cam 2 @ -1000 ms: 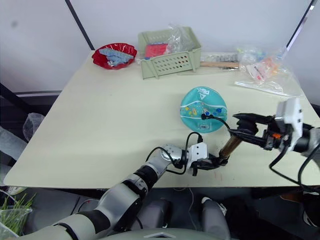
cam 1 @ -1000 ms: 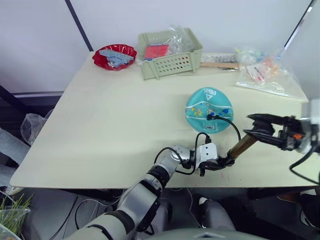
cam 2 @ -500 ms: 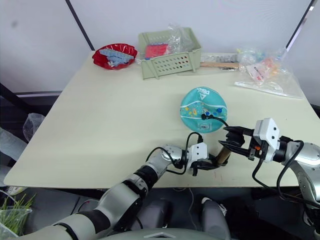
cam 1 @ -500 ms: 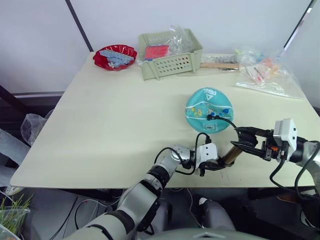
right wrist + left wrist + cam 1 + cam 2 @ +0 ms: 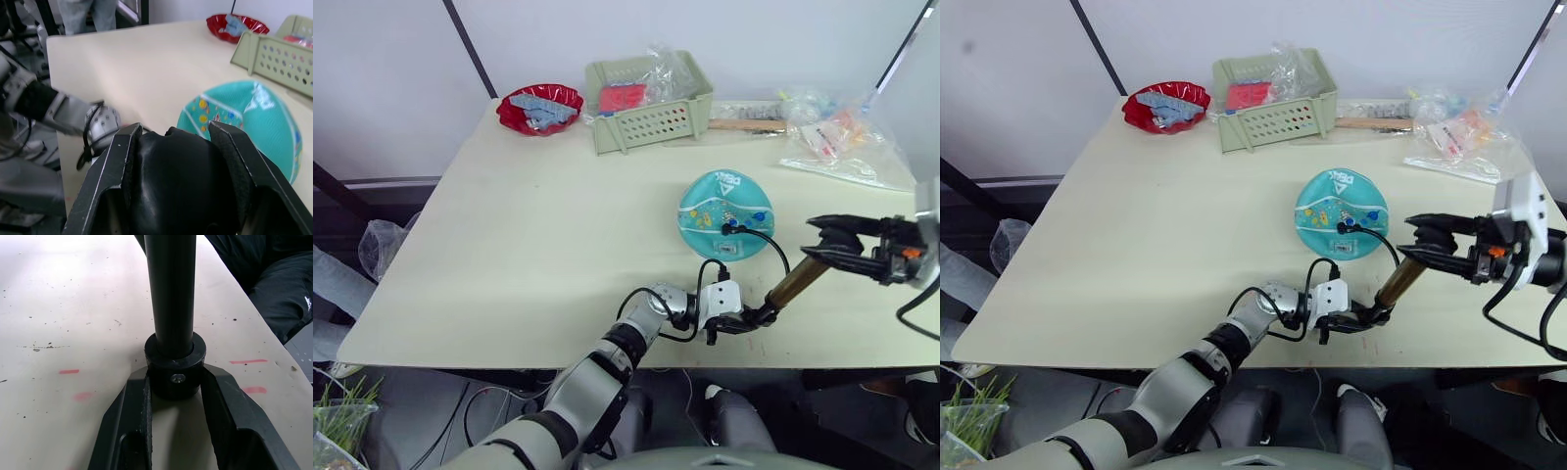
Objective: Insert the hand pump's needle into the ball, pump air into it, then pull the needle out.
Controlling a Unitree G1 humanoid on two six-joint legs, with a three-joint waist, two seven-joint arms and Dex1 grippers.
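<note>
Pump [image 5: 793, 284] axis 2–8 o'clock: left end effector [image 5: 744, 320] clamping base, right end effector [image 5: 830, 245] gripping handle, needle [image 5: 728, 231] seated in ball [image 5: 725, 214].

1. I see one bench [image 5: 538, 225].
2. One teal ball [image 5: 724, 211] lies on it.
3. One hand pump [image 5: 791, 284], with one black hose [image 5: 766, 238].
4. One red bowl [image 5: 539, 106].
5. One green basket [image 5: 651, 113].
6. One wooden stick [image 5: 744, 124].
7. Two end effectors of mine: left end effector [image 5: 744, 321], right end effector [image 5: 827, 242].
</note>
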